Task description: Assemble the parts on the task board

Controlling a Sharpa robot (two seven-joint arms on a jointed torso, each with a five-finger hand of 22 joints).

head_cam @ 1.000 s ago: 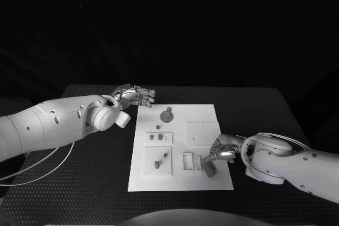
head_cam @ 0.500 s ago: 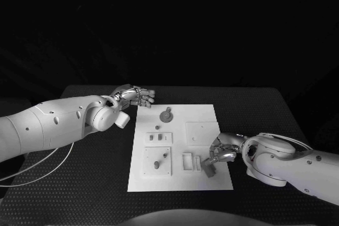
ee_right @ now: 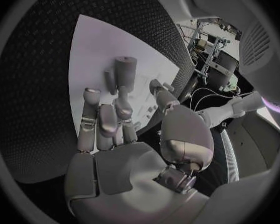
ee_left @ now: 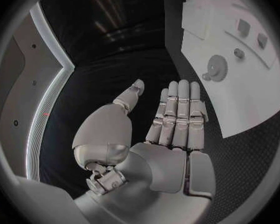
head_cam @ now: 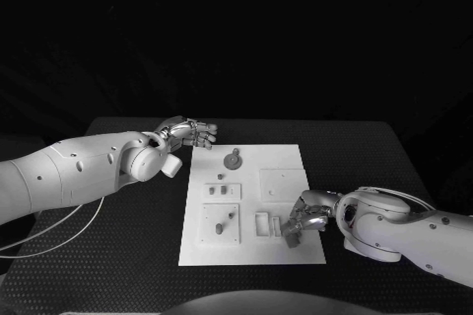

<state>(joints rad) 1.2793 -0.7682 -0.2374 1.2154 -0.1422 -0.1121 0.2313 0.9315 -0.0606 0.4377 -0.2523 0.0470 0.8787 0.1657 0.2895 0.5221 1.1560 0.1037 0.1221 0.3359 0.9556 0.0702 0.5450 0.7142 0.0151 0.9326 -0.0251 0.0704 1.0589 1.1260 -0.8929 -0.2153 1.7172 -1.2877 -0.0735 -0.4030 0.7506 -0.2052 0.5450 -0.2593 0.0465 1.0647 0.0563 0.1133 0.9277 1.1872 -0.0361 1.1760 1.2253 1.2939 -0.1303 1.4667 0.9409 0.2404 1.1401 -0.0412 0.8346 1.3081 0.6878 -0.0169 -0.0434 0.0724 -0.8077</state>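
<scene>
While the left hand hovers open at the task board's far-left corner, the right hand, fingers apart, touches a dark part lying lengthwise near-right.

Table: black, matt, rough dimpled mat. Task board: white, smooth, matt, plastic-looking. Hands: left hand & right hand silvery metal w/ sheen; arm shells glossy white plastic.
</scene>
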